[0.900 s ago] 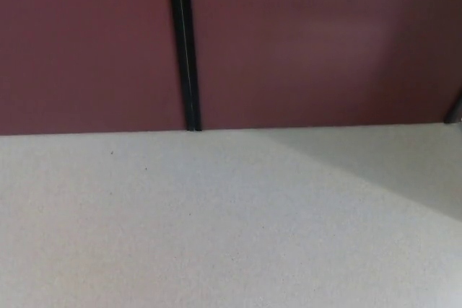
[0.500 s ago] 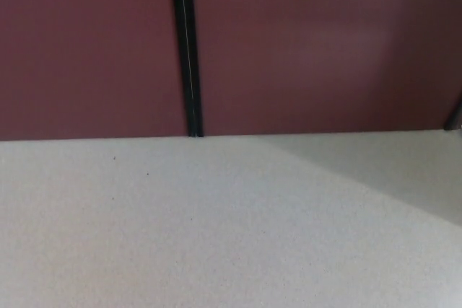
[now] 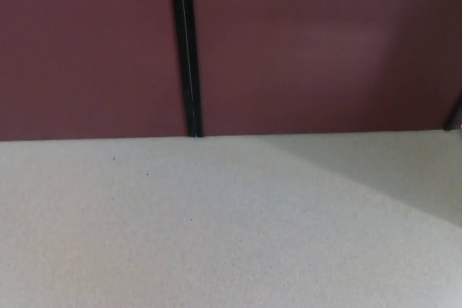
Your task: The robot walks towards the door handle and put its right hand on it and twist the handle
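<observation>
A dark red double door (image 3: 310,48) fills the upper half of the head view. A black vertical seam (image 3: 186,48) splits it into two leaves, left of the middle. No door handle shows in this view. Neither of my hands nor any part of my arms is in view.
Pale speckled floor (image 3: 216,229) runs from the foot of the door to the picture's bottom edge. A shadow lies across the floor at the right (image 3: 404,171). A dark frame edge (image 3: 455,115) shows at the far right by the door's foot.
The whole picture has shifted a little: the foot of the door sits slightly lower than 0.9 s ago, so the camera moved. Nothing in the scene itself changed.
</observation>
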You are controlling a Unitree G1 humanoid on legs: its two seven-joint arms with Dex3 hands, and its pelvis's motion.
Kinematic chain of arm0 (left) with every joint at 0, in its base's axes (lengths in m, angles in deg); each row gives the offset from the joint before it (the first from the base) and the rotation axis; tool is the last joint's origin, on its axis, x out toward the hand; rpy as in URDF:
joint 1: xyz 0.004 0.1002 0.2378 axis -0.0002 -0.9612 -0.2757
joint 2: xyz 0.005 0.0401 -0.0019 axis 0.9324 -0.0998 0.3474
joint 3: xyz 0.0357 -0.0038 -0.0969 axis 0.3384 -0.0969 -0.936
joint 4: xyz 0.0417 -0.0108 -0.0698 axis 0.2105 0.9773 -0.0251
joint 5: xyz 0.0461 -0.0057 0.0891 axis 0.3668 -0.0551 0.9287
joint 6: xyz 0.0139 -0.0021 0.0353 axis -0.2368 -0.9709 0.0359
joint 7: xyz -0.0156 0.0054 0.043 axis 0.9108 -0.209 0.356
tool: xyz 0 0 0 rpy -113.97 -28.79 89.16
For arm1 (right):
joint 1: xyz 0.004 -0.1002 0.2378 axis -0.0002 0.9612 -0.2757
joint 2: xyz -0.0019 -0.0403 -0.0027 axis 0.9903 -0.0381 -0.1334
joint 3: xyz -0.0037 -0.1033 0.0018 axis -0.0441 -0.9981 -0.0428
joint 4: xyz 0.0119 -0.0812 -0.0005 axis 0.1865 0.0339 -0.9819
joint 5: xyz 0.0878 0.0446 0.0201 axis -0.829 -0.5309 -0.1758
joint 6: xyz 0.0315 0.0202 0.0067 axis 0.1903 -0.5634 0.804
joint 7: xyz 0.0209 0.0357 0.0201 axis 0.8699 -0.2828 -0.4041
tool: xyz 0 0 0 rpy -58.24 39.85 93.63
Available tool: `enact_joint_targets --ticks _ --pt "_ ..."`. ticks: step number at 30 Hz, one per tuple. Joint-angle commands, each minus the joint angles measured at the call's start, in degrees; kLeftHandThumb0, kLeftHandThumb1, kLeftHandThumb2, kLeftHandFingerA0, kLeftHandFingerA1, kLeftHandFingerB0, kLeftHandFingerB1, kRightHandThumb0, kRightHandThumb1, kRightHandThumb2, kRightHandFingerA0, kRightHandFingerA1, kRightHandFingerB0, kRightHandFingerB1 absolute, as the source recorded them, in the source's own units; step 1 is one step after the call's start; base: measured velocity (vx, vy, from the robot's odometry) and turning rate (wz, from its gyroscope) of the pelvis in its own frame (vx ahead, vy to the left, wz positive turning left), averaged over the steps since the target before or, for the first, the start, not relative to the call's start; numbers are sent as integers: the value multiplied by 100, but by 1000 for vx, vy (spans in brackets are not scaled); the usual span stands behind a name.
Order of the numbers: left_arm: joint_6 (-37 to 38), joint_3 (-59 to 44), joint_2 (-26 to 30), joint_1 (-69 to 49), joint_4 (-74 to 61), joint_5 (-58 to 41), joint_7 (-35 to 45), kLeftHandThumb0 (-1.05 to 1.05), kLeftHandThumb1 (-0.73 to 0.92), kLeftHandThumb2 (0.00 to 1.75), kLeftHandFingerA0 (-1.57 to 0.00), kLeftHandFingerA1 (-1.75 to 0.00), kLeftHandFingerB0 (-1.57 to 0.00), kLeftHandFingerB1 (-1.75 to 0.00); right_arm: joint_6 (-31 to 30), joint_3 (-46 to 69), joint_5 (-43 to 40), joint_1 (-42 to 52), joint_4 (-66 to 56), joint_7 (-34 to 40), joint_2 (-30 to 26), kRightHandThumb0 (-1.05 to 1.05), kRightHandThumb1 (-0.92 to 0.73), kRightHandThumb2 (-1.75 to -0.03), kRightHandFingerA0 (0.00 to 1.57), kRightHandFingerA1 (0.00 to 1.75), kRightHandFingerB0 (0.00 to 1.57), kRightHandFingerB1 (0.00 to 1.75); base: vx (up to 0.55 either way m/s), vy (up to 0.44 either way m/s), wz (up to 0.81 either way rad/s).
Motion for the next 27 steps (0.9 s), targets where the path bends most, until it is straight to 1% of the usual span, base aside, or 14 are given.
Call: enact_joint_targets --ticks 1,3,9,10,13,16,19,27 --pt "32 23 44 -29 16 89 74 -32 56 68 -57 -48 -40 -42 96 -6 -37 30 21 -5 27 -22 -68 -60 62 44 46 39 0 0 0" --pt "61 15 44 -34 12 78 84 -32 56 68 -57 -48 -40 -42 73 -32 -14 22 29 -14 22 -22 -68 -60 62 44 46 38 81 -59 25" --pt "44 37 36 -30 13 97 77 -32 56 68 -58 -48 -40 -42 72 -43 -31 36 16 -35 14 -23 -68 -60 61 43 46 38 57 -52 -5" --pt "12 78 93 70 17 143 116 -32 57 68 -56 -48 -40 -42 42 -75 -4 -104 31 -62 28 -22 -68 -60 62 44 46 38 61 78 -9" --pt "38 93 86 -12 23 146 128 -32 57 68 -55 -47 -40 -42 64 -108 22 -16 76 -31 27 -22 -68 -60 63 44 46 38 89 120 -3" --pt "9 72 92 -34 33 115 142 -32 57 68 -55 -47 -40 -42 82 -153 46 31 90 -18 46 -22 -68 -60 63 44 47 39 164 278 0" --pt "33 104 111 -56 31 141 163 -32 57 68 -55 -48 -40 -42 111 -145 24 84 88 -41 59 -22 -68 -60 63 44 47 39 74 110 -35" --pt "70 251 134 -142 29 246 148 -32 57 68 -57 -48 -42 -43 225 -233 73 330 23 -78 41 -22 -70 -60 63 44 46 38 264 90 6"
